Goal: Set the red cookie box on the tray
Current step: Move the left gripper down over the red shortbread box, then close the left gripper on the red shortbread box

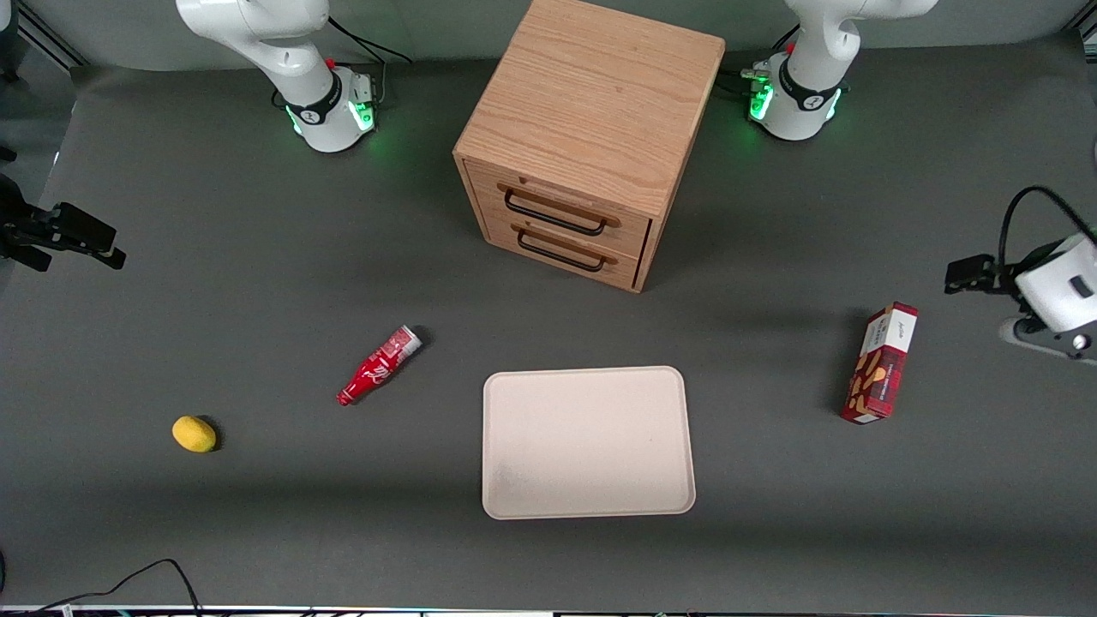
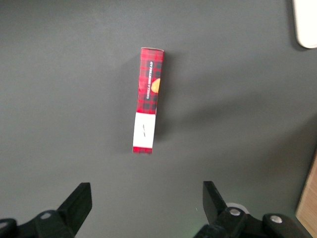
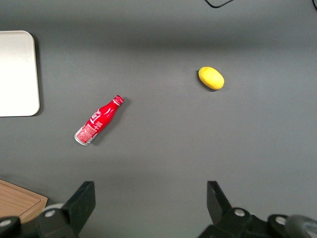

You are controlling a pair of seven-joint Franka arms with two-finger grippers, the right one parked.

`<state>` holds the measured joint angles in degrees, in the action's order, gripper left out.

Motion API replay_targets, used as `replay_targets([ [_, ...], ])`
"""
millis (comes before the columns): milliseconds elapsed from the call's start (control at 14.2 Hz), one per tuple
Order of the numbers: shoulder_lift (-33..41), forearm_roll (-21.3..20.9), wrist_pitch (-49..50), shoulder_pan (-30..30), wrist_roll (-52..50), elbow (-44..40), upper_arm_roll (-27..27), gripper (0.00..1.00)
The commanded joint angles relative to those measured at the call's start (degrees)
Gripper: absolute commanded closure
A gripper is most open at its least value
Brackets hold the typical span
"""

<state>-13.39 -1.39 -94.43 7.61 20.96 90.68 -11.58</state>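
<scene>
Red cookie box (image 2: 147, 100) on edge on desk (image 2: 233, 99), below released gripper (image 2: 146, 204) jaws, untouched. Advise: descend centred, straddle narrow width, then carry to tray (image 1: 588, 442).

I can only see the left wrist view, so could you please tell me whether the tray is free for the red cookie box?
Observer: Yes. In the front view the tray lies flat on the table with nothing on it.
Operator: Thank you. Where does it lie relative to the red cookie box?
Observer: The red cookie box lies apart from it, toward the working arm's end of the table.
Operator: Is anything else near the tray?
Observer: A red bottle lies on its side beside the tray, toward the parked arm's end.
Operator: And the gripper?
Observer: The gripper is open, above the table, near the box, holding nothing.
</scene>
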Motion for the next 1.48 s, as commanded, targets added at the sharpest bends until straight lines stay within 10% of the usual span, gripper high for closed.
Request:
replay_targets([
  [0, 1.79, -0.01, -8.55, 0.3, 0.92, 8.52, -0.98, 0.0],
  [1410, -8.66, 3.33, -53.31, 0.56, 4.35, 29.99, -0.81, 0.0],
])
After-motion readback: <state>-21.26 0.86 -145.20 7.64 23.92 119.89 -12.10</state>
